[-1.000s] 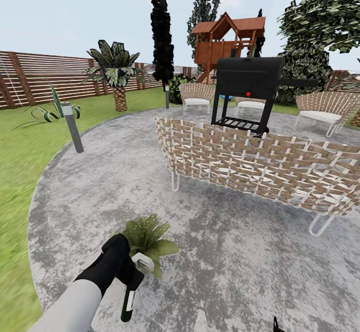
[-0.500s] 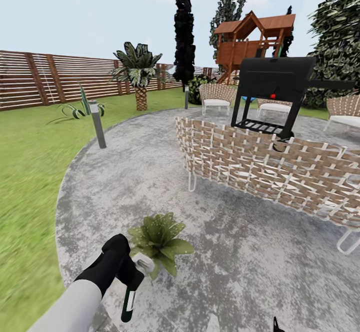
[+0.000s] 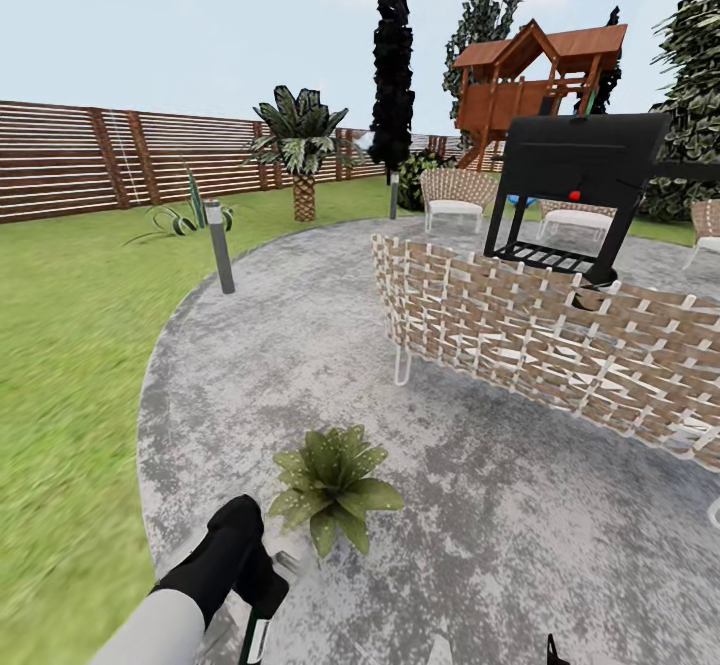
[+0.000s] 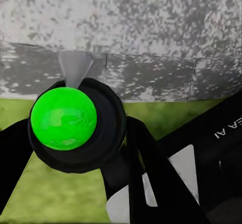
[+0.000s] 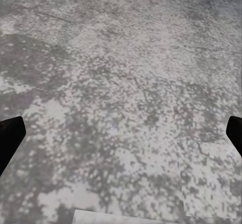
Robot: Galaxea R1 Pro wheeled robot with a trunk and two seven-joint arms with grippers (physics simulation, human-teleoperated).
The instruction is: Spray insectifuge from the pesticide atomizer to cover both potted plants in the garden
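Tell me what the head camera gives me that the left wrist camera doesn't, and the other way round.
Head view alone: the potted plant with whitish specks on its leaves, standing on the patio just ahead of the left gripper, plus the wicker sofa, the grill and the fence. Left wrist view alone: a close look at the sprayer's bright green round end between the gripper's dark fingers. Both share the sprayer held in the left gripper, the grey stone patio and the lawn beside it.

bright, even daylight; soft, slightly blurry low-resolution renders.
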